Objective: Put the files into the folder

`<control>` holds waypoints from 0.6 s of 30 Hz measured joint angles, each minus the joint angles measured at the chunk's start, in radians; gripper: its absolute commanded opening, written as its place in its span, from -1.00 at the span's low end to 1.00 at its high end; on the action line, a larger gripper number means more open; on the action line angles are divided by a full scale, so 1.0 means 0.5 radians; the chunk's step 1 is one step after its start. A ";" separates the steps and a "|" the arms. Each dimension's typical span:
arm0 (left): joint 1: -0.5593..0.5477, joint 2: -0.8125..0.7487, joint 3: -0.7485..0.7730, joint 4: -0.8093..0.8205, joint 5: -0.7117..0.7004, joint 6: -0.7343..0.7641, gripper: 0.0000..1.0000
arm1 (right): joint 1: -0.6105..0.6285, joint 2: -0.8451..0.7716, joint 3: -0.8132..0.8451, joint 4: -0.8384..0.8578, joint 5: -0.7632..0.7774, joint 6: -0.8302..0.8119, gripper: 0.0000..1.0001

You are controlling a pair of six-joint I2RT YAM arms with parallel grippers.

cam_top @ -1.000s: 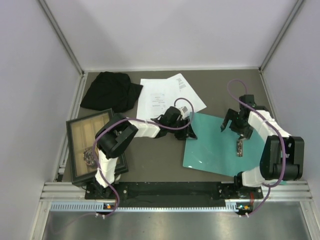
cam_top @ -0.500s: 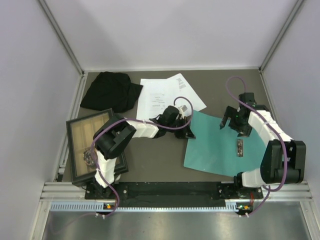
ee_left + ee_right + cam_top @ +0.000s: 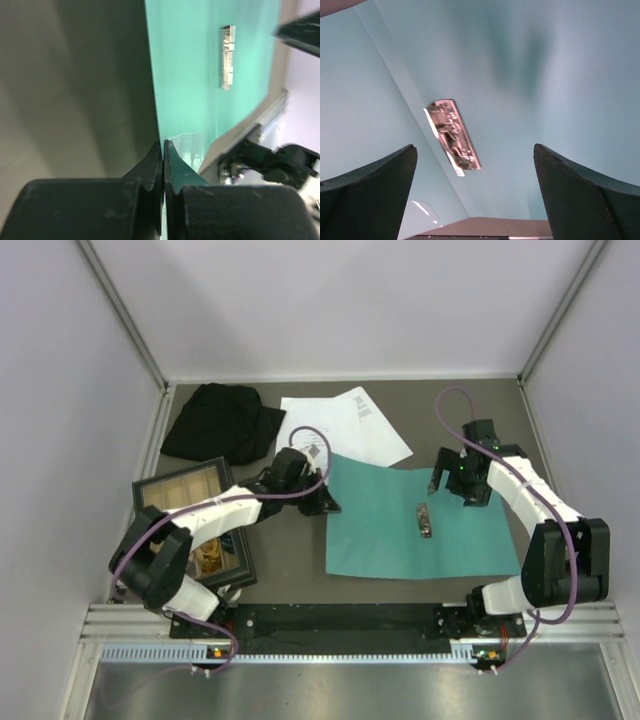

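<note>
The teal folder (image 3: 420, 525) lies open at mid-table, its left edge held up off the table, with a metal clip (image 3: 424, 520) along its middle crease. My left gripper (image 3: 326, 503) is shut on the folder's left edge; in the left wrist view the fingertips (image 3: 163, 150) pinch the teal card (image 3: 200, 75), with the clip (image 3: 227, 57) beyond. My right gripper (image 3: 455, 480) is open over the folder's far right part; the right wrist view shows its jaws wide apart (image 3: 475, 165) above the teal card (image 3: 545, 75) and the clip (image 3: 452, 132). The white files (image 3: 340, 425) lie fanned behind the folder, their near edge under it.
A black cloth (image 3: 220, 420) lies at the back left. A dark-framed wooden tray (image 3: 190, 530) sits at the left beside the left arm. Grey walls close in the table on three sides.
My left gripper has moved left with the folder's cover, and the open folder has slid left as a whole, its left edge lifted. My right gripper has shifted slightly left and back.
</note>
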 measured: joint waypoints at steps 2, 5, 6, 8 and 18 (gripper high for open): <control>0.076 -0.095 -0.061 -0.134 -0.054 0.034 -1.00 | 0.063 0.048 0.050 0.028 -0.021 0.002 0.97; 0.163 -0.157 -0.121 -0.343 -0.159 0.077 -1.00 | 0.153 0.160 0.134 0.089 -0.084 0.004 0.97; 0.172 -0.173 -0.140 -0.381 -0.179 0.082 -1.00 | 0.169 0.195 0.155 0.111 -0.121 0.006 0.97; 0.180 -0.227 -0.197 -0.465 -0.212 0.089 -1.00 | 0.184 0.259 0.187 0.143 -0.175 0.011 0.97; 0.200 -0.348 -0.133 -0.861 -0.408 0.302 -1.00 | 0.189 0.354 0.195 0.210 -0.230 0.043 0.97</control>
